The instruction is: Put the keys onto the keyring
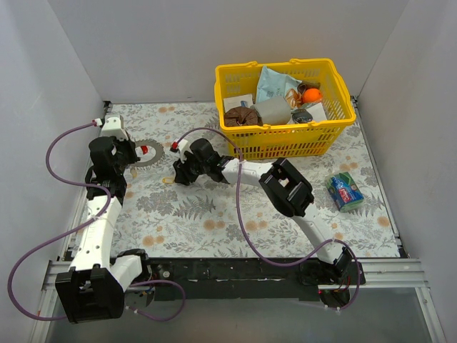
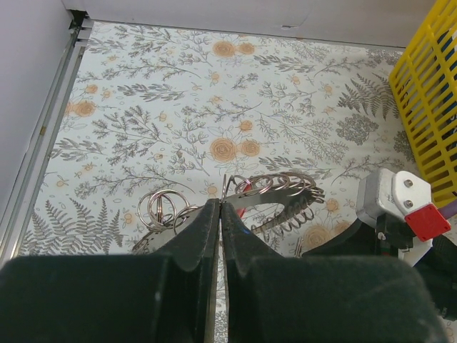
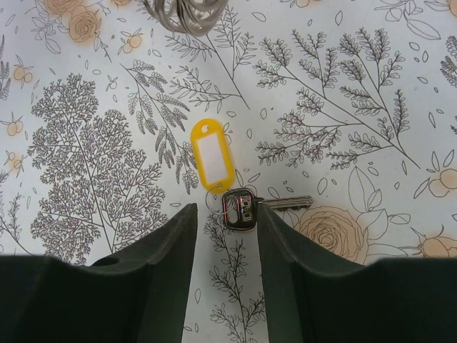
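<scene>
While my left claw (image 2: 220,207) clamps the large silver metal keyring (image 2: 278,196), right claw (image 3: 225,211) stands open.
Dark-headed silver key (image 3: 246,209) between its fingertips; yellow plastic tag (image 3: 212,155) just ahead.

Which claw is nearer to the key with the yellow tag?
Right. The right claw hangs open directly over the key; the left claw is off to one side, shut on the ring.
</scene>
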